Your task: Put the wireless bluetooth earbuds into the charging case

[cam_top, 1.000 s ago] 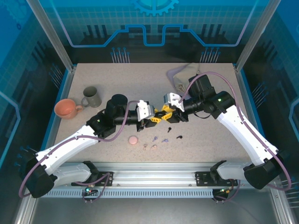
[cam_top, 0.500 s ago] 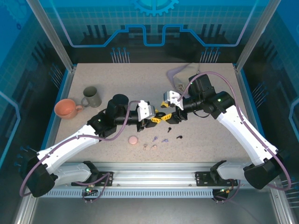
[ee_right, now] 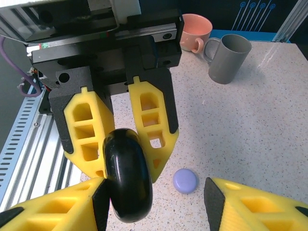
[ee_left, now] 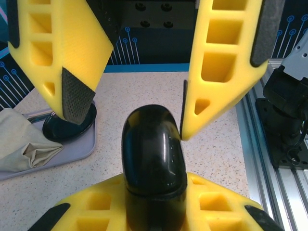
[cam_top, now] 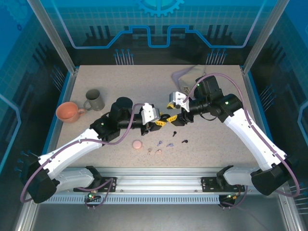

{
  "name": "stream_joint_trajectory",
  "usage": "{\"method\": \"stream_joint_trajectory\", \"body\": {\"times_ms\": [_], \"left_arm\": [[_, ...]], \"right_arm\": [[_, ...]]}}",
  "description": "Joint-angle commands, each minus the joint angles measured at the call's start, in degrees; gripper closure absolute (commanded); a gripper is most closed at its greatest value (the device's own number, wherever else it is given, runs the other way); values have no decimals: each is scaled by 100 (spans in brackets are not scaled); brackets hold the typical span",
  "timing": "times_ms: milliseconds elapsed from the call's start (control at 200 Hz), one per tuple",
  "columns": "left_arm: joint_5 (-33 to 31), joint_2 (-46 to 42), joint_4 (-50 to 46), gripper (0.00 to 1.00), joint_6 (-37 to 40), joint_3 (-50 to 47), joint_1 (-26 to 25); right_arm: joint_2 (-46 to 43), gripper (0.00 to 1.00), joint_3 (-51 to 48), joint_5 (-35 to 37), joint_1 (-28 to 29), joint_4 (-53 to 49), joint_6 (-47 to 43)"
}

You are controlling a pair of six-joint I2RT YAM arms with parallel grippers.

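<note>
Two pincers meet: left pincer (cam_top: 159, 123) grips the black case (ee_left: 153, 149); right pincer (cam_top: 171, 115) gapes just beyond; black earbuds (cam_top: 185, 141) lie nearer it, on the desk (cam_top: 216, 144).

No legible text or markings.

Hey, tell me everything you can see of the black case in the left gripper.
The black case is a smooth, glossy, rounded shell, plastic by its look, and it appears closed. It stands on edge over the speckled table, clamped between the yellow fingers of the left gripper. The right gripper has its fingers spread to either side of the case. Whether one pad brushes it cannot be told.
</note>
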Motion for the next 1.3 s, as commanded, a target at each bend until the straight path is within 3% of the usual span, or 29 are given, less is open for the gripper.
{"method": "stream_joint_trajectory", "body": {"times_ms": [0, 560, 760, 890, 1096, 1291], "left_arm": [[179, -8, -115, 92, 115, 80, -60], [140, -20, -119, 92, 141, 82, -96], [-89, -129, 18, 92, 30, -103, -89], [-319, -298, 146, 94, -127, -349, -94], [-538, -660, 320, 95, -363, -831, -89], [-591, -1018, 337, 95, -500, -1123, -95]], "right_arm": [[-100, 43, 150, 197, -152, 210, 162], [-185, 43, 163, 245, -368, 131, 265], [-644, 35, -31, 108, -626, 227, 739], [-939, 35, -164, 909, -688, 176, 1667], [-1127, 33, -497, 2094, -716, -256, 4175], [-1019, 35, -1607, 2159, -709, -77, 6091]]}}
